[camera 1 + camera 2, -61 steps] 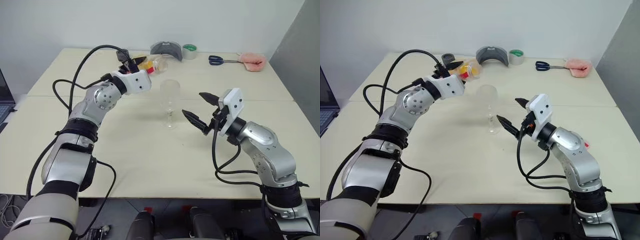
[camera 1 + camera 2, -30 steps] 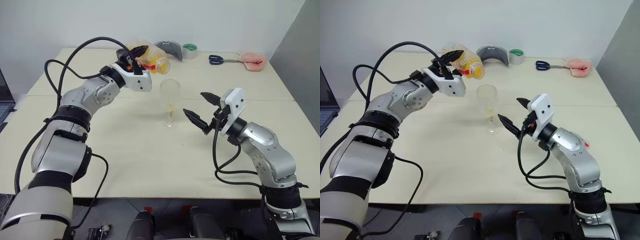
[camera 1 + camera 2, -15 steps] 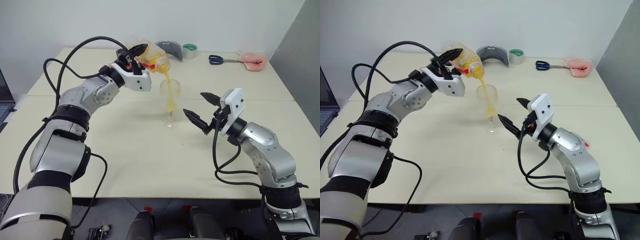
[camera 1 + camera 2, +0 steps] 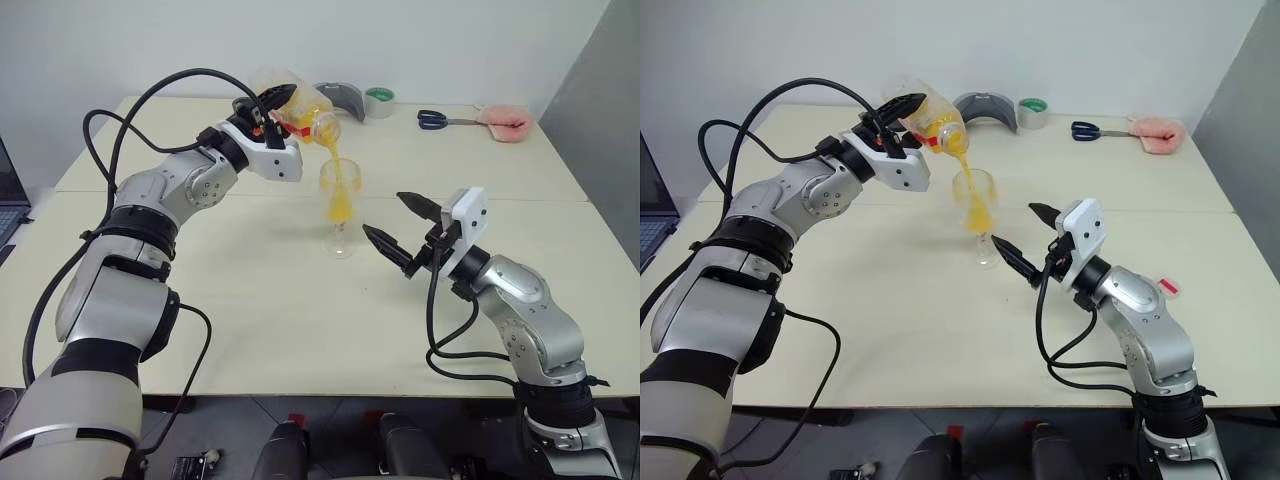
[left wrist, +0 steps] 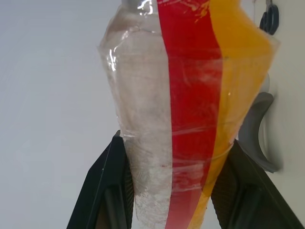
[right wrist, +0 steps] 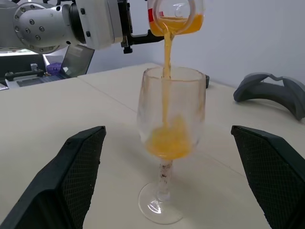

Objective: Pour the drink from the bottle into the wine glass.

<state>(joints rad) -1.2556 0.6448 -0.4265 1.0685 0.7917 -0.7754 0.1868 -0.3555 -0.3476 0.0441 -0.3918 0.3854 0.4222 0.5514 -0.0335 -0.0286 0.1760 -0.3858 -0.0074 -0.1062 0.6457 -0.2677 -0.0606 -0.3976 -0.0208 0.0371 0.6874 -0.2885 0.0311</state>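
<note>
Midway, the left claw (image 4: 272, 108), clamped on the tilted bottle (image 4: 300, 112), streams drink (image 6: 166, 52) into the wine glass (image 4: 340, 205); at four o'clock, the right claw (image 4: 400, 228) gapes apart above the worktop (image 4: 250, 300).

We count one bottle (image 4: 297, 115), one wine glass (image 4: 340, 206), one roll of tape (image 4: 379, 101), one pair of scissors (image 4: 441, 120), one pink object (image 4: 505, 124), one grey curved object (image 4: 335, 99), and two worktops (image 4: 250, 300) pushed together.
</note>
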